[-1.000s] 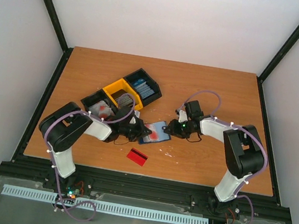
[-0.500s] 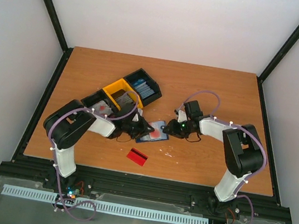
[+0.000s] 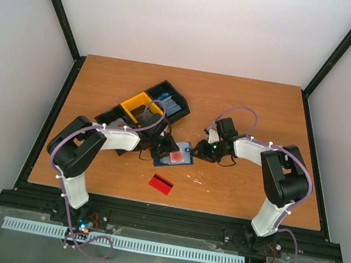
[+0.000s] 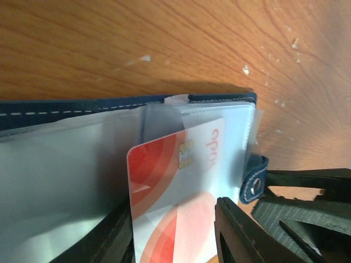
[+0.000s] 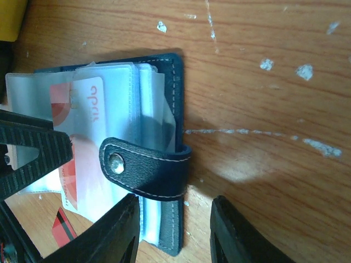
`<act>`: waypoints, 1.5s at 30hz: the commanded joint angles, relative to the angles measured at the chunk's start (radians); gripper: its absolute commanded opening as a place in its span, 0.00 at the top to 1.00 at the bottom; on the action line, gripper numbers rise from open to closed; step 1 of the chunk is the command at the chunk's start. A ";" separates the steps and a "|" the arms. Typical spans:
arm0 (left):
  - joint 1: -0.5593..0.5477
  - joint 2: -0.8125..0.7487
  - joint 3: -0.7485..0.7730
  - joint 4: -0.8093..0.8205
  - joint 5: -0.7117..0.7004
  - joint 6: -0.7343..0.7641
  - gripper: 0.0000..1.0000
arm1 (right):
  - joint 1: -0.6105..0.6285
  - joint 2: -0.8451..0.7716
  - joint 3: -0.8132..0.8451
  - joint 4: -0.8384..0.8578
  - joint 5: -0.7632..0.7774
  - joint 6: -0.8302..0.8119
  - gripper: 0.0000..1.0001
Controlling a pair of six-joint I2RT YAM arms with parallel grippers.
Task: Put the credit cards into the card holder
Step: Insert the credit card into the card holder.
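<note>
Table [image 5: 263,82]: wood, warm orange grain, smooth with a low sheen, flecked with white scuffs.
Card holder [image 5: 176,82]: navy, leather-like cover, matt and fine-grained, with pale stitching along the edge. Snap tab [image 5: 148,159] was the same material; its stud [image 5: 115,163] was shiny metal.
Inner sleeves [image 4: 60,164]: thin clear plastic, glossy, slightly milky.
Credit card [image 4: 164,170]: smooth red-and-white plastic with a metallic gold chip [image 4: 186,155].
Fingers [image 5: 118,235] of right gripper [image 5: 174,203]: black plastic, matt.
Bins [image 3: 141,103]: black and yellow plastic; finish could not be told.
</note>
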 commanded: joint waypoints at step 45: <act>-0.022 0.117 0.394 -0.438 -0.152 0.401 0.57 | 0.017 0.052 -0.012 -0.081 0.094 0.020 0.64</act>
